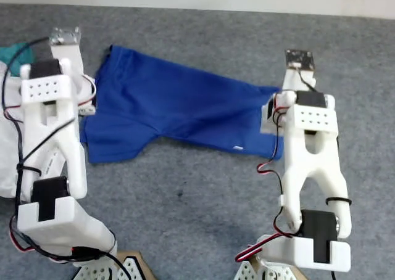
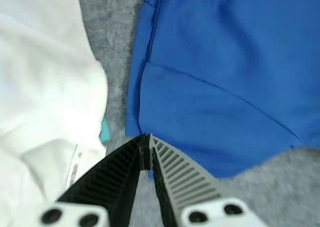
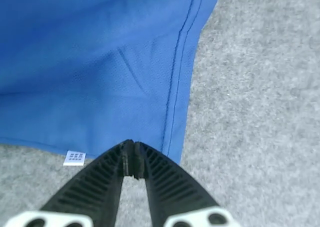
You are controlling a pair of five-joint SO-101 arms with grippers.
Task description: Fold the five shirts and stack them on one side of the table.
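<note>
A blue shirt (image 1: 173, 110) lies spread across the middle of the grey table, folded into a long slanting shape. My left gripper (image 2: 145, 139) is at its left corner, shut, with blue cloth (image 2: 210, 77) lying below the fingers. At the shirt's right end my right gripper (image 3: 133, 149) is shut with its tips above the cloth beside the stitched hem (image 3: 172, 107), close to a small white label (image 3: 74, 158). A white shirt (image 2: 40, 87) lies bunched beside the left gripper.
The white shirt (image 1: 7, 156) lies at the table's left edge under the left arm. A teal garment (image 1: 13, 53) lies at the far left corner. Grey felt table surface (image 1: 185, 206) lies open in front of the blue shirt, between the two arm bases.
</note>
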